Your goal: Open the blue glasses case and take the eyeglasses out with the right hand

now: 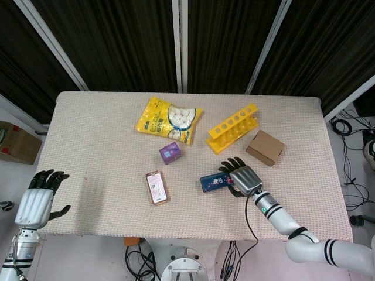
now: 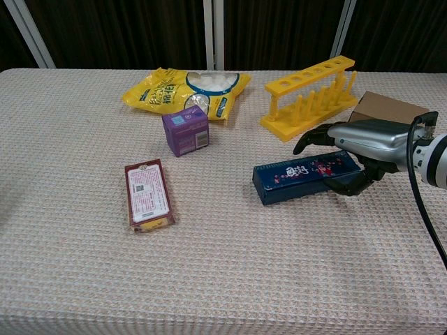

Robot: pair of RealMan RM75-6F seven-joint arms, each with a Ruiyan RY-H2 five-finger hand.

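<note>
Step in hand, as judged: securing the case before opening. The long blue printed glasses case lies closed at centre right of the chest view, gripped at its right end by the right hand, fingers curled over and under. Next, the lid must be lifted; eyeglasses are unseen. The yellow plastic tube rack and brown cardboard box crowd the upper side; open cloth is left toward the bottom. The left hand, lower left in the head view, is held spread and empty off the table edge.

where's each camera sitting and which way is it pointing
Head view: high above the near edge, looking steeply down on the whole table; shows the left hand off the table's corner and the right hand with its arm.
Chest view: low at the near edge, looking across the cloth toward the dark curtain; only the right hand shows.
Shared: the right hand on the blue glasses case, which is closed.
</note>
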